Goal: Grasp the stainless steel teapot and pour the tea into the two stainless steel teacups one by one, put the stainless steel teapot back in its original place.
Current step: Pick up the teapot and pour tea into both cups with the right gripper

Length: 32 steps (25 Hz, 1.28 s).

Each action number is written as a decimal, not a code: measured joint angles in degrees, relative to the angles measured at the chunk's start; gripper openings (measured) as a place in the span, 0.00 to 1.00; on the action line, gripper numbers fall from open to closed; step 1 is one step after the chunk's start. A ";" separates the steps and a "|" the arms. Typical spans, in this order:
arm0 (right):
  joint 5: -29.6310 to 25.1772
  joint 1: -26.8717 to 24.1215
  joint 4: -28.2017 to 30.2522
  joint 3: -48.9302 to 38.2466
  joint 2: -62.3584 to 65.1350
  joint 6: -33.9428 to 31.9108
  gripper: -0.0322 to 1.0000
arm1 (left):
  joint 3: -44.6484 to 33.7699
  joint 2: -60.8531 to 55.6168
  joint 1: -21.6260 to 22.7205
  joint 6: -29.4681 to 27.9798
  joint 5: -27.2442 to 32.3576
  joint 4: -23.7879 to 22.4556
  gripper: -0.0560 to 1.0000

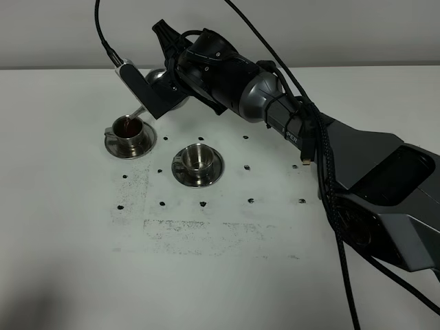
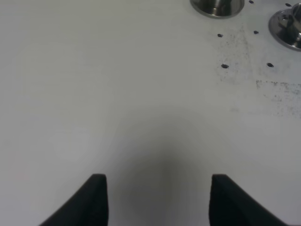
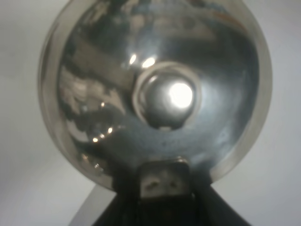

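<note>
My right gripper (image 1: 172,74) is shut on the handle of the stainless steel teapot (image 1: 159,81) and holds it tilted, spout down over the left teacup (image 1: 128,129). That cup holds dark reddish-brown tea (image 1: 128,125). The second teacup (image 1: 197,158) stands on its saucer to the right and looks empty. In the right wrist view the teapot's domed lid and knob (image 3: 167,96) fill the frame, with my gripper (image 3: 162,188) on the handle. My left gripper (image 2: 157,197) is open above bare table. The round steel plate is out of view.
The white table (image 1: 227,261) carries small black marks and a scuffed patch in front of the cups. My right arm (image 1: 289,117) reaches across from the right, with cables trailing. The left wrist view shows both saucers (image 2: 217,7) (image 2: 287,28) at its edge.
</note>
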<state>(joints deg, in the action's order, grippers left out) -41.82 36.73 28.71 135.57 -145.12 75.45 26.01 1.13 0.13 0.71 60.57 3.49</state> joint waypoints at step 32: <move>-3.15 4.30 -26.75 -40.05 30.66 -34.98 0.22 | 0.00 0.00 0.00 0.00 0.00 0.00 0.50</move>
<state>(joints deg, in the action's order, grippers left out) -44.97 41.04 1.96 95.52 -114.46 40.47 26.01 1.13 0.13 0.71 60.57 3.49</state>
